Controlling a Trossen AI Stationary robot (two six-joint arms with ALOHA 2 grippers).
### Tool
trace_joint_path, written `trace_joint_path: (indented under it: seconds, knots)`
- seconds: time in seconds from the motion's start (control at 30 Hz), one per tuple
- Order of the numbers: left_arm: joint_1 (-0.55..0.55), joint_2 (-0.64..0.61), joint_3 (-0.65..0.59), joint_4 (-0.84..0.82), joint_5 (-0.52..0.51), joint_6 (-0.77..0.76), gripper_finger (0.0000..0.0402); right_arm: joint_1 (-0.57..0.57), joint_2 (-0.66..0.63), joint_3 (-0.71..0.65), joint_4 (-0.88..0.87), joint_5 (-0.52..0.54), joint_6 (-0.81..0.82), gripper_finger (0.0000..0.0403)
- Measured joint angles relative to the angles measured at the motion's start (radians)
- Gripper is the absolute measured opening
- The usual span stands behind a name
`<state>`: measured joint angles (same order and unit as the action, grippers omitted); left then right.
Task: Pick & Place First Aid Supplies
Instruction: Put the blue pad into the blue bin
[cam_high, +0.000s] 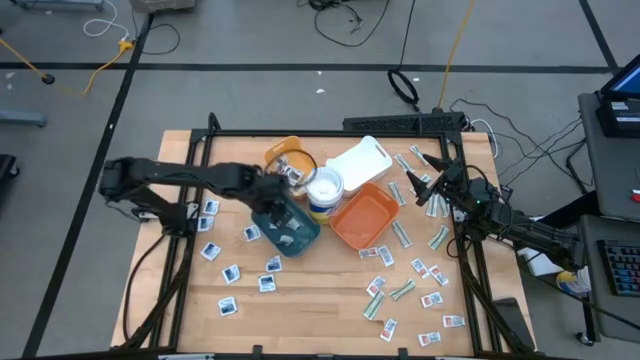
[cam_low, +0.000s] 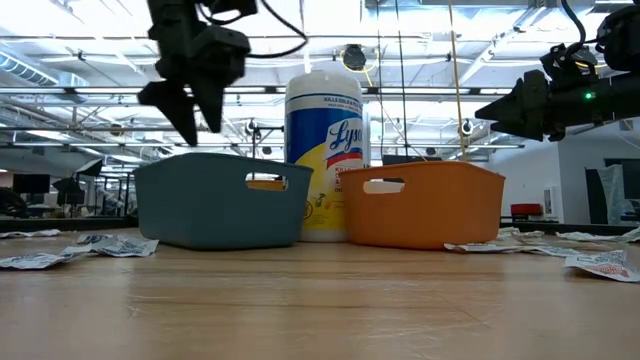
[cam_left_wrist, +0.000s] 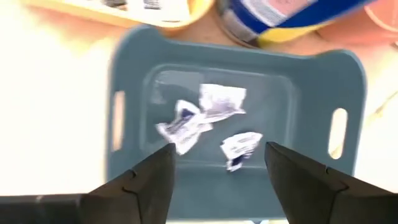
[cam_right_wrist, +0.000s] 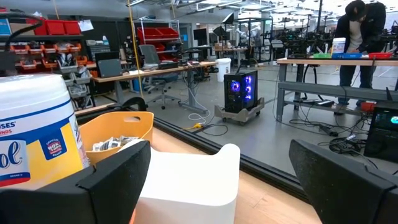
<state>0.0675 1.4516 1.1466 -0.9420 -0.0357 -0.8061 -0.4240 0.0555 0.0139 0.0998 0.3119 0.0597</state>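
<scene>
My left gripper (cam_left_wrist: 217, 163) hangs open above the blue tray (cam_left_wrist: 130, 74), fingers pointing down and nothing between them; the low view shows it (cam_low: 200, 132) only just above the tray's rim (cam_low: 220, 160). Three white packets with dark marks (cam_left_wrist: 186, 121) lie crumpled on the tray's floor. Many more first aid packets lie flat on the table, white squares at the near left (cam_high: 232, 272) and green-white and red-marked ones at the near right (cam_high: 405, 290). My right gripper (cam_high: 425, 180) waits open at the right, level and clear of the table (cam_right_wrist: 219, 149).
Beside the blue tray stand a white tub (cam_high: 325, 190) and an orange tray (cam_high: 365, 217). Behind them are a white tray (cam_high: 360, 162) and a yellow tray (cam_right_wrist: 121, 127) holding packets. A black frame (cam_high: 330, 132) borders the table. A person (cam_right_wrist: 357, 25) stands far off.
</scene>
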Motion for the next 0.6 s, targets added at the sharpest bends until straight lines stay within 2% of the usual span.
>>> trace_joint_path:
  seconds: [0.2, 0.4, 0.6]
  knots:
    - [0.105, -0.130, -0.105, 0.000, 0.002, 0.063, 0.0233, 0.000, 0.000, 0.000, 0.000, 0.000, 0.000, 0.0377]
    - [0.243, -0.228, -0.202, 0.001, 0.010, 0.060, 0.0223, 0.000, 0.000, 0.000, 0.000, 0.000, 0.000, 0.0377]
    - [0.426, -0.240, -0.258, -0.053, 0.069, 0.027, 0.0227, 0.000, 0.000, 0.000, 0.000, 0.000, 0.000, 0.0377]
